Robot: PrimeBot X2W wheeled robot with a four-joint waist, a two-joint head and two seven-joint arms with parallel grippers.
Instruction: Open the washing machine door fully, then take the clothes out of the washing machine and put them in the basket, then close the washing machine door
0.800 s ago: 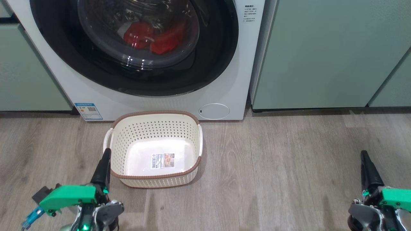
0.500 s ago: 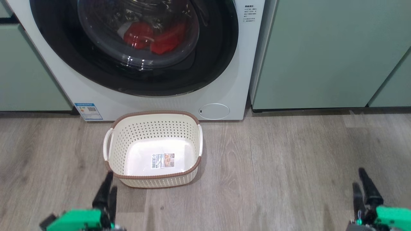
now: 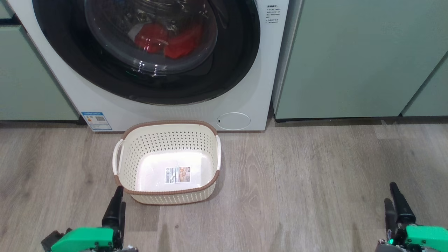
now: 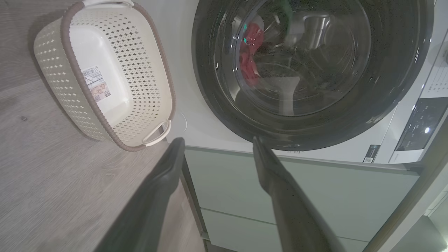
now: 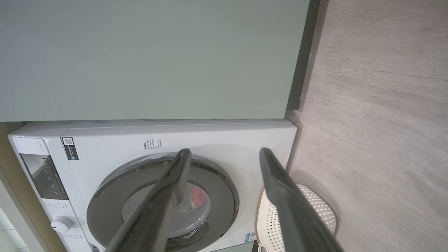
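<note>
The cream perforated plastic basket (image 3: 168,140) stood on the grey wood-grain floor (image 3: 315,182) just before the big white front-loading washing machine (image 3: 245,101), whose round black-rimmed glass door (image 3: 231,63) sat shut, with the red fabric clothes (image 3: 175,43) seemingly lying behind it inside and pale green cabinets (image 3: 350,59) on either side.
</note>
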